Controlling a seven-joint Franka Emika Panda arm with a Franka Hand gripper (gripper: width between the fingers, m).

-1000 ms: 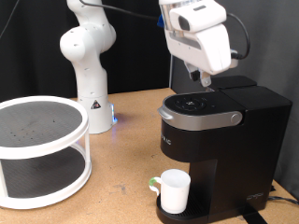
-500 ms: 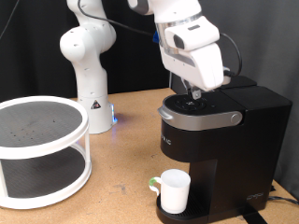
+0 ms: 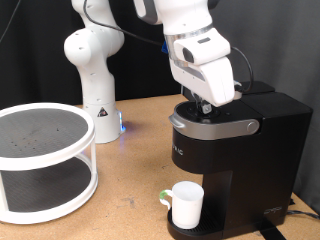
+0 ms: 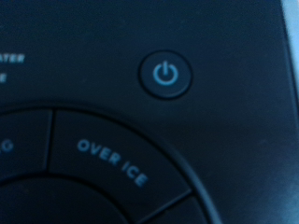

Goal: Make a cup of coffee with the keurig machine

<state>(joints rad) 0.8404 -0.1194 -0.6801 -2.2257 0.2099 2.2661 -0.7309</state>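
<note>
Nearest the exterior camera, the cup stands upright on the drip tray at the foot of the keurig machine, under the brew head, with its handle turned toward the exterior view's left; most of the tray lies hidden beneath it and only a dark rim shows. At the exterior view's left a white two-tier round rack sits on the wooden table, its left edge cut off by the frame. Higher up, the gripper hangs right over the machine's lid, so close that its tips cannot be told apart from the dark top panel; the bulky white hand covers them, and the fingers are together, but whether they actually touch the lid cannot be made out. The wrist view is filled by the control panel alone: a round power button with a faintly blue symbol, and below it a ring segment lettered "OVER ICE"; other lettering at that picture's edge is cut off and unreadable, and no fingers show there. Farther back stands the white base of the robot arm, with a small blue light beside its foot.
</note>
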